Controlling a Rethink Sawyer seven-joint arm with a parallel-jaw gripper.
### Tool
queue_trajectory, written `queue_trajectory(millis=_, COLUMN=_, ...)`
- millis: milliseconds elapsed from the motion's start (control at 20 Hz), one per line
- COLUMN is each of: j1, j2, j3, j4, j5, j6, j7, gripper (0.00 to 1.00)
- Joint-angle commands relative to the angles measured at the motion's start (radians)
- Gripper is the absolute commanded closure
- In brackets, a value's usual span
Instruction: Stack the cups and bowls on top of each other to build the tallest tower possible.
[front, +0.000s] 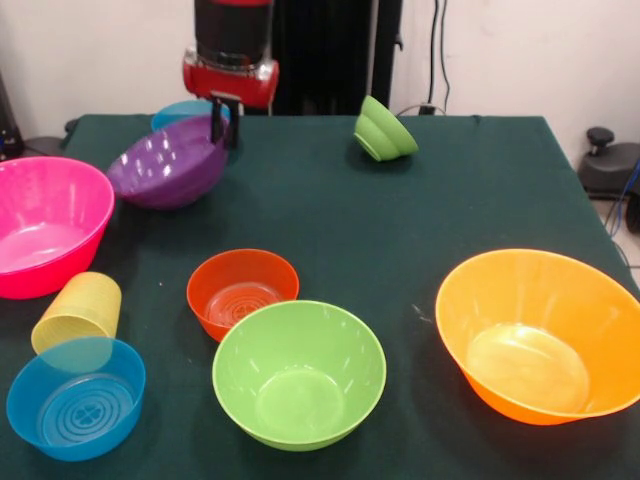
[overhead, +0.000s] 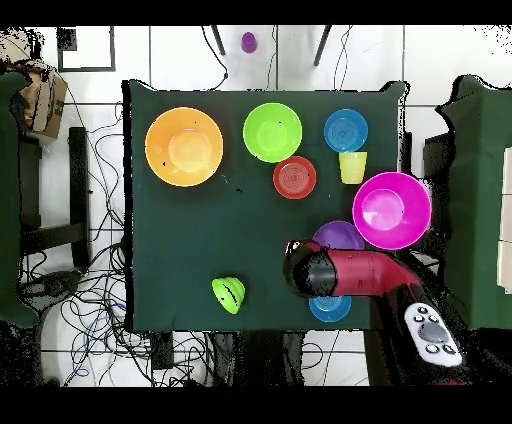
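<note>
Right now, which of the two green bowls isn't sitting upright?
The small green bowl at the far side of the table near the robot is tipped on its side. The larger green bowl, beside the red-orange bowl, stands upright, mouth up.

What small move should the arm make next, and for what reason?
Probably lift the purple bowl a little. The end effector sits at its far rim, and the bowl is tilted, so it seems gripped. No bowls are stacked yet; the large green bowl stands open as a base.
</note>
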Motion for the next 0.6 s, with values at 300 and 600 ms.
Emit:
queue_trajectory(millis=300, j1=-0.002, j2=-0.171, j3=0.143, j4=0.053, j5=0.056, j6=0.218, j7=-0.122, gripper=1.0)
queue_trajectory(millis=600, j1=0.009, j2=-0.156, j3=0.14, j4=0.043, j5=0.031, j6=0.208, j7=-0.098, gripper=1.0)
